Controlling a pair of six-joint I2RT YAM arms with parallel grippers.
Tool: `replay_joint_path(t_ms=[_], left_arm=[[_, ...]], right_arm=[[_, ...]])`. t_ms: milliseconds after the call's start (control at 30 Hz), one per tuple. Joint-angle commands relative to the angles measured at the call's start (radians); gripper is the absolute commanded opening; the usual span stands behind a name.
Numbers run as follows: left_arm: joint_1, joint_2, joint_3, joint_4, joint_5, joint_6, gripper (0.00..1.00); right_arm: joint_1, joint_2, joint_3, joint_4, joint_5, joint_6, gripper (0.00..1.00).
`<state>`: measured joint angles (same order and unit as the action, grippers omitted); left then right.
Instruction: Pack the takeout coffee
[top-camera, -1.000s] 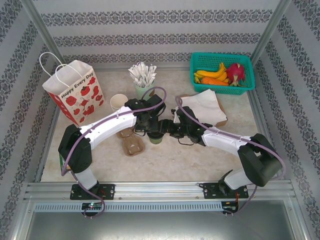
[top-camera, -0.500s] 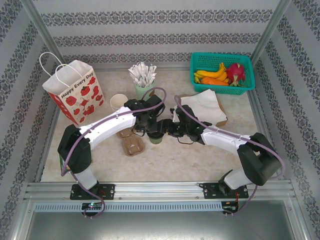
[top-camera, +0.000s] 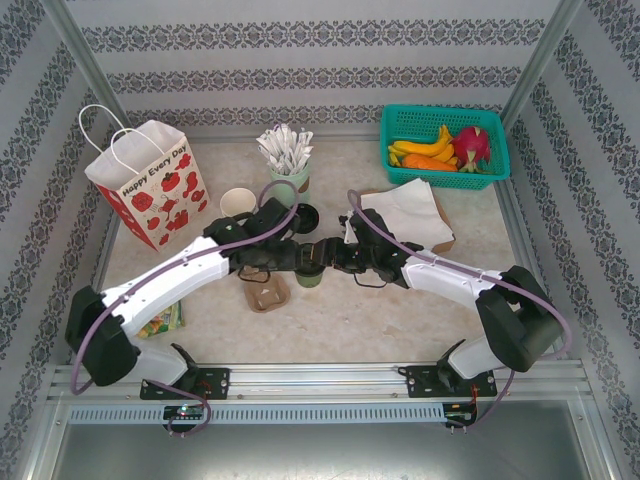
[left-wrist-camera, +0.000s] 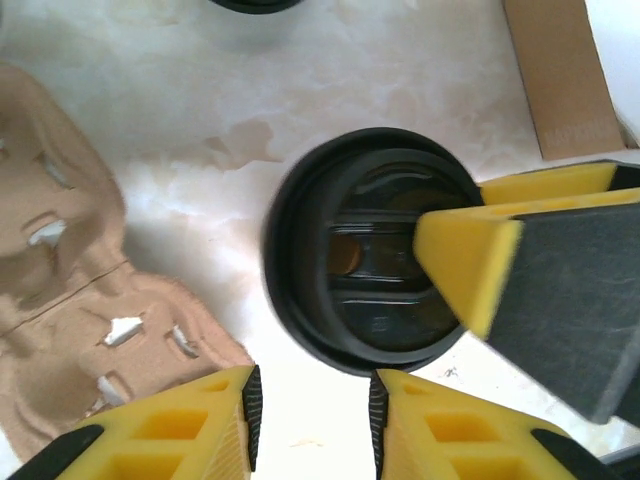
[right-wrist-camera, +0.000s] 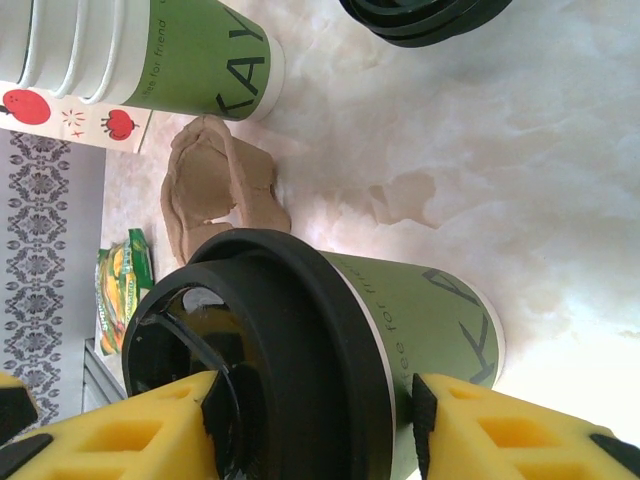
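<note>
Hovering just short of the takeout coffee, the left gripper has its jaws a modest way apart with nothing between them, and the black lid sits right off its fingertips. From the other side the right gripper straddles the lidded top, jaws about half spread, though whether they actually pinch it I cannot tell. The coffee stands upright mid-table, just beside the brown cup carrier, with the paper bag well off to the left.

You have bare table on the near side of the coffee cup. The cardboard carrier sits just beside its left; lids and napkins stand near behind it.
</note>
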<state>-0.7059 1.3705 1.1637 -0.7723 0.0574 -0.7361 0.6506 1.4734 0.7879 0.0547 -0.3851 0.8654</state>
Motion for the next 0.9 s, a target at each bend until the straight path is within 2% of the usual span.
replay_joint_path(t_ms=[0,267,500,867], left_arm=[[0.077,-0.077,-0.102,0.109,0.062,-0.078,0.36],[0.196,-0.139,-0.280,0.357,0.301,-0.150,0.40],[0.233,-0.097,-0.311,0.449,0.389,-0.163,0.38],[0.238,-0.025,-0.312,0.483,0.440,-0.172,0.28]], right_arm=[[0.009,0.009,0.003,-0.094,0.049,-0.008,0.50],[0.018,0.014,0.017,-0.104,0.054,-0.018,0.48],[0.028,0.024,0.025,-0.108,0.054,-0.023,0.46],[0.034,0.034,0.036,-0.114,0.056,-0.024,0.45]])
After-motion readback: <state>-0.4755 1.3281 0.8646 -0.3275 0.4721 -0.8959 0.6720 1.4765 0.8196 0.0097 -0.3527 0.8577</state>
